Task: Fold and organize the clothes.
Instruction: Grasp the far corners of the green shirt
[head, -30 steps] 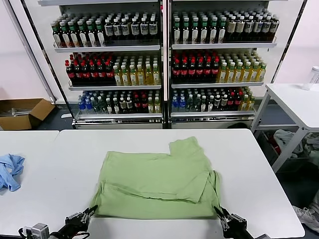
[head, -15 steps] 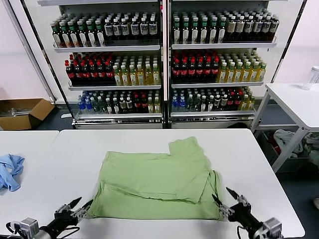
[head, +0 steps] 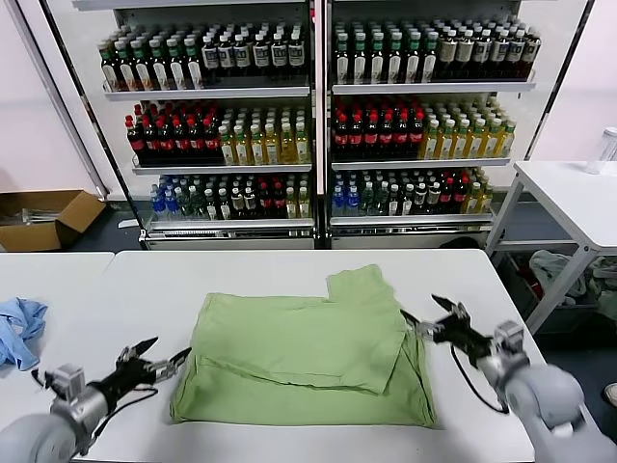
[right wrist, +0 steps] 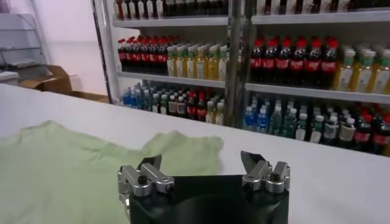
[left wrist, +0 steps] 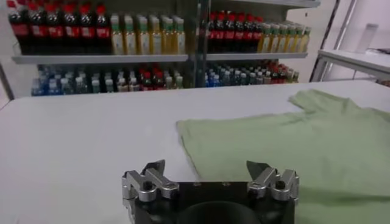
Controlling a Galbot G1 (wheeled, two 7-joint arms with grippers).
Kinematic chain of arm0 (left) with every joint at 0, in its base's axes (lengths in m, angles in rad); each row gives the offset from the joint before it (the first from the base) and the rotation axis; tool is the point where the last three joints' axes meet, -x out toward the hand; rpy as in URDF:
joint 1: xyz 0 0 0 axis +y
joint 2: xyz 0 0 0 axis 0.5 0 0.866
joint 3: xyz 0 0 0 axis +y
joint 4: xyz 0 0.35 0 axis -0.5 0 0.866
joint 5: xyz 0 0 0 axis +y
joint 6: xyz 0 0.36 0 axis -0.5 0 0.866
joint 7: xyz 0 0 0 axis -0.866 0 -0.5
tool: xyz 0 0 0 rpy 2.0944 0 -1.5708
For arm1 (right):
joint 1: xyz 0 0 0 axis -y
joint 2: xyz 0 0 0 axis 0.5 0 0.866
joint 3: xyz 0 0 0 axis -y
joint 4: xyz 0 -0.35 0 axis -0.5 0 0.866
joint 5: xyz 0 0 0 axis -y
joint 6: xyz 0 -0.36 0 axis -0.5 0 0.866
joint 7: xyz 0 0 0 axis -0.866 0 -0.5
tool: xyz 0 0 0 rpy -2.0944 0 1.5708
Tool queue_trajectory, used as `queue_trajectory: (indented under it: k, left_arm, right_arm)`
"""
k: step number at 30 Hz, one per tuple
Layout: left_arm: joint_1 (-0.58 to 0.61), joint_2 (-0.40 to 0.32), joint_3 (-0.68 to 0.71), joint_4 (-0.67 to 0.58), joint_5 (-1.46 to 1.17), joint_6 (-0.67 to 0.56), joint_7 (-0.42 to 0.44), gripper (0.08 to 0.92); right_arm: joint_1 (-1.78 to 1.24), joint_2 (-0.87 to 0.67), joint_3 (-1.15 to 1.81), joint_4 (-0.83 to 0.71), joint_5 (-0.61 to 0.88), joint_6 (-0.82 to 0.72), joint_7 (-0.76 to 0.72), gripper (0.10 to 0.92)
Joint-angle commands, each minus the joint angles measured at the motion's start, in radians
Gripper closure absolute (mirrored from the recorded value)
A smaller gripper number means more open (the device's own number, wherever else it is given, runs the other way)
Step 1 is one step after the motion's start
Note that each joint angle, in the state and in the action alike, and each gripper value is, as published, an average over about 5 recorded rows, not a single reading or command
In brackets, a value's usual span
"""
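- We see the light green polo shirt (head: pixel 308 357) lying folded on the white counter (head: pixel 251 275), in the lower middle of the head view, one sleeve reaching toward the upper right of the cloth.
- Our left gripper (head: pixel 156 355) hovers at the lower left of the frame, just beside the shirt's left edge, its fingers spread apart and holding nothing.
- Our right gripper (head: pixel 429 315) sits at the right of the frame, by the shirt's right edge, fingers likewise spread and empty.
- A light blue cloth (head: pixel 19 331) lies at the far left edge.
- Shelves of bottles (head: pixel 313 116) fill the upper frame.
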Motion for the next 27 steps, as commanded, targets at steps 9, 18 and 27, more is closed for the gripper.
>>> queue_trajectory:
  k: [9,18,27]
  left_arm:
    - [-0.603,0.010,0.432,0.481,-0.026,-0.011,0.018,0.177]
    - [-0.658,-0.020,0.478,0.539,-0.021,-0.007,0.009,0.177]
    - [-0.675,-0.041,0.519,0.550,-0.017,0.000,0.003,0.177]
  right_arm:
    - [0.429,0.090,-0.208,-0.527,-0.098,0.022,-0.057,0.203]
    - [0.471,0.142,-0.243,-0.614,-0.115,0.042,-0.034,0.203]
    - [0.480,0.182,-0.273,-0.660,-0.122,0.044,-0.030,0.203]
